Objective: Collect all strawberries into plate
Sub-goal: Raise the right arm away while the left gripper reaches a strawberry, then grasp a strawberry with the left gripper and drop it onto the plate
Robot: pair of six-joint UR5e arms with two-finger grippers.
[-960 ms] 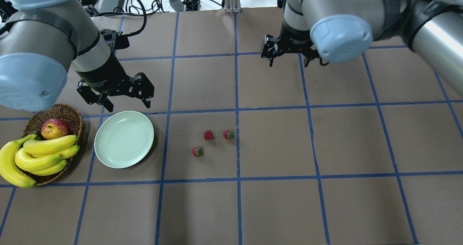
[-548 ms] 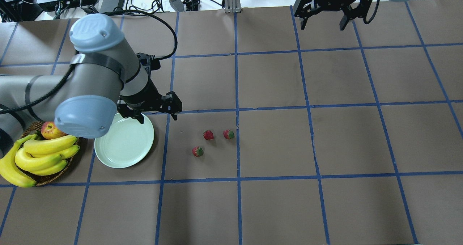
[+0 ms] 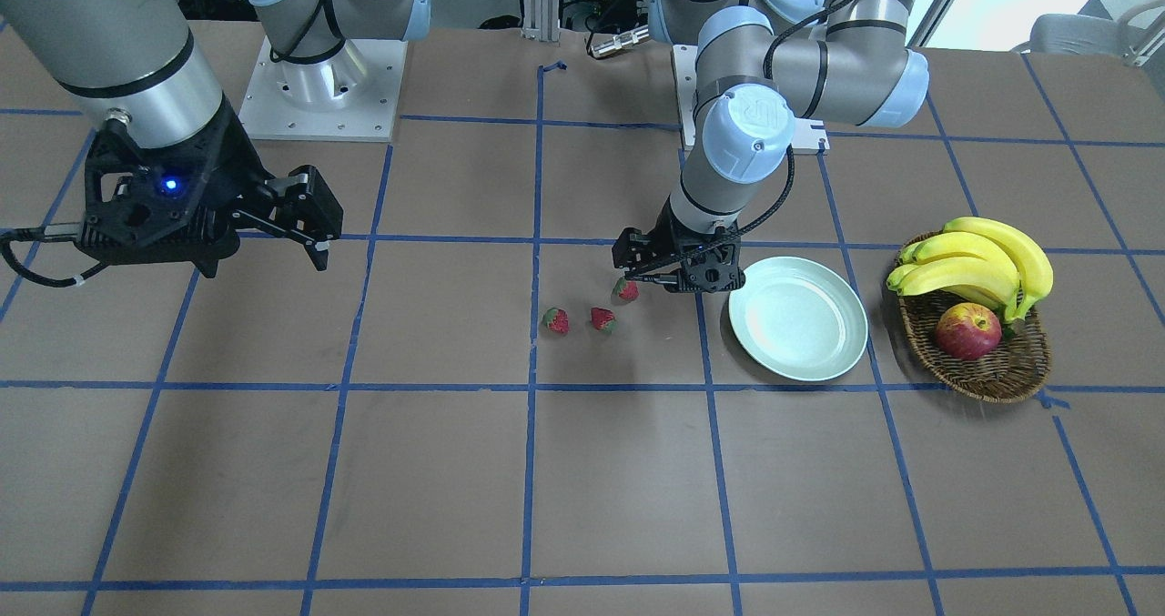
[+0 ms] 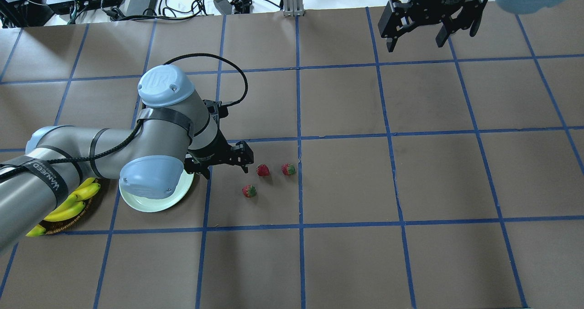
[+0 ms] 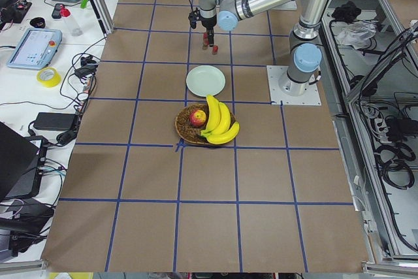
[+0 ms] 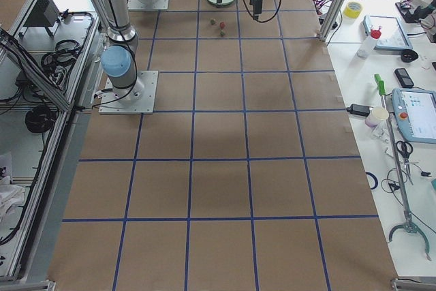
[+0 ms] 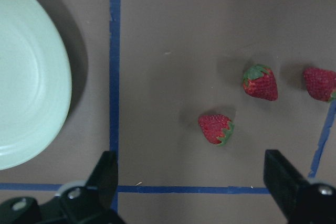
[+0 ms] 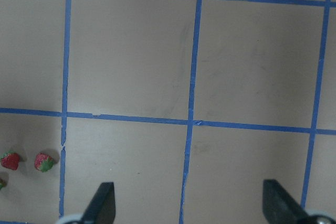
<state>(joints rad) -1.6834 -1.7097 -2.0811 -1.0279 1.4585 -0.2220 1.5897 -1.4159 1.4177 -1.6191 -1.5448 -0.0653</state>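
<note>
Three small red strawberries point(image 4: 263, 170) with green leafy caps lie on their sides on the brown paper-covered table point(image 4: 346, 263). They cluster just across a blue tape line point(image 7: 114, 77) from the round pale mint-white plate point(image 3: 798, 318) — none on it. In the left wrist view the nearest strawberry point(image 7: 216, 128) lies diagonally, tip toward the plate; the middle strawberry point(image 7: 260, 82) is reversed, cap toward the plate. The left gripper point(image 4: 226, 167) hovers between plate and strawberries, fingers apart, empty. The right gripper point(image 4: 416, 43) — fingers apart, empty — hangs well apart. A brown wicker basket point(image 3: 1001, 375) holding yellow bananas point(image 3: 978, 261) and a red-yellow apple point(image 3: 967, 331) sits beside the plate.
</note>
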